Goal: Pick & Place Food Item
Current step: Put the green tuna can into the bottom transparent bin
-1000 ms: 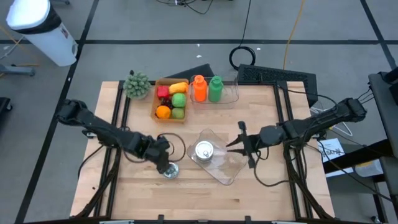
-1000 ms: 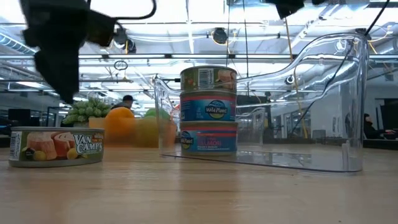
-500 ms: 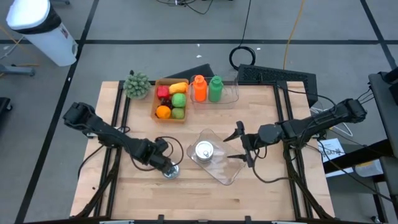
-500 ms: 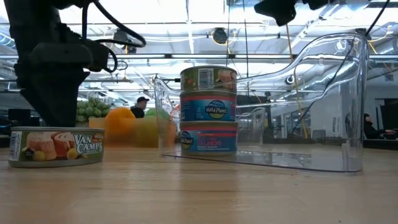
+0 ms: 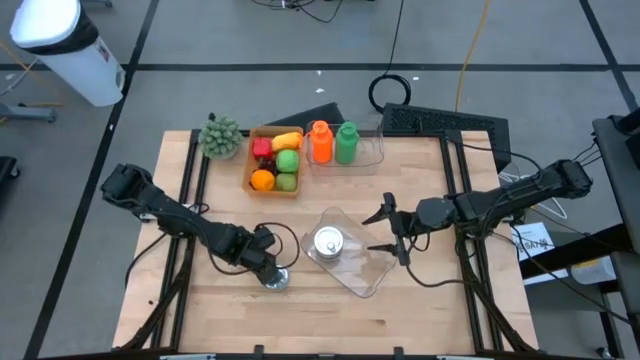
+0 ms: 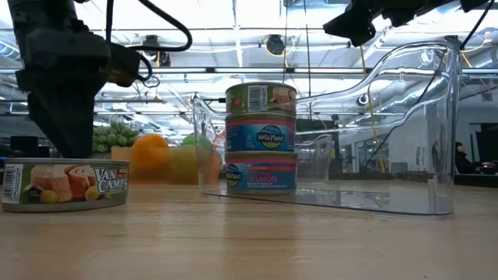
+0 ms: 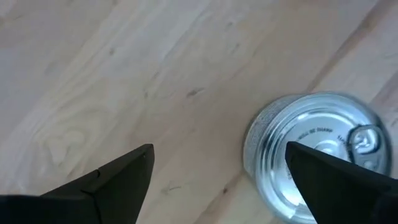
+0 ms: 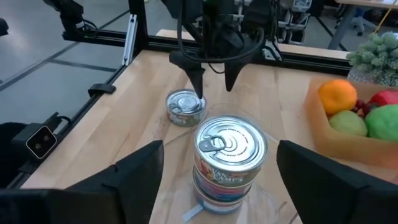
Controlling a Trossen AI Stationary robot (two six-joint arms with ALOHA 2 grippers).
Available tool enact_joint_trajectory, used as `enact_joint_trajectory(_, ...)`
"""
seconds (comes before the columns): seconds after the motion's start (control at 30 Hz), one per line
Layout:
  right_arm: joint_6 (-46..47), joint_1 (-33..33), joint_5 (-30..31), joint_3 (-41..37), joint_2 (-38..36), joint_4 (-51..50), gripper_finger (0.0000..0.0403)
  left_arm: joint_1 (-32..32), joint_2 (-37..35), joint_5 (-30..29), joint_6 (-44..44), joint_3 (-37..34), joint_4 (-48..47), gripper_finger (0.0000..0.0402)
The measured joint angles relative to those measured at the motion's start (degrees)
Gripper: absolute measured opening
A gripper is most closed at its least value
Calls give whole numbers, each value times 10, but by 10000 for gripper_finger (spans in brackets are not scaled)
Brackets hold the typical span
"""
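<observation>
The table (image 5: 420, 310) fills the middle of the high view. At its centre lies a clear bin (image 5: 352, 262) holding a stack of three cans (image 6: 261, 138), so that much looks done. Upper centre sits a fruit tray (image 5: 252, 160). One loose can (image 5: 275, 276) is left, lower left of the bin. The left gripper (image 5: 268, 258) hovers over it, released and spread, nothing grasped. The right gripper (image 5: 388, 232) waits right of the bin, fingers apart, empty. Remaining, I judge: grasp the loose can and add it to the bin
</observation>
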Motion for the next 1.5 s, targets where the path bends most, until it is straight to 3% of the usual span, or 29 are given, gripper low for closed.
enact_joint_trajectory(0.37, -3, 0, 0, -7, 0, 12, 293, 8, 0, -21, -33, 1, -81, 368)
enact_joint_trajectory(0.57, -4, 0, 0, -7, 0, 12, 293, 8, 0, -71, -71, 1, -142, 375)
enact_joint_trajectory(0.77, -4, 0, 0, -8, 0, 12, 293, 18, 0, -62, -94, -2, -166, 372)
enact_joint_trajectory(1.23, -4, 0, 0, -8, 0, 12, 293, 47, -13, -26, -65, -69, -85, 328)
enact_joint_trajectory(1.33, -4, 0, 0, -8, 0, 11, 293, 48, -14, -14, -18, -66, -18, 317)
enact_joint_trajectory(1.5, -4, 0, 0, -8, 0, 9, 293, 47, -5, 68, 58, -62, 126, 292)
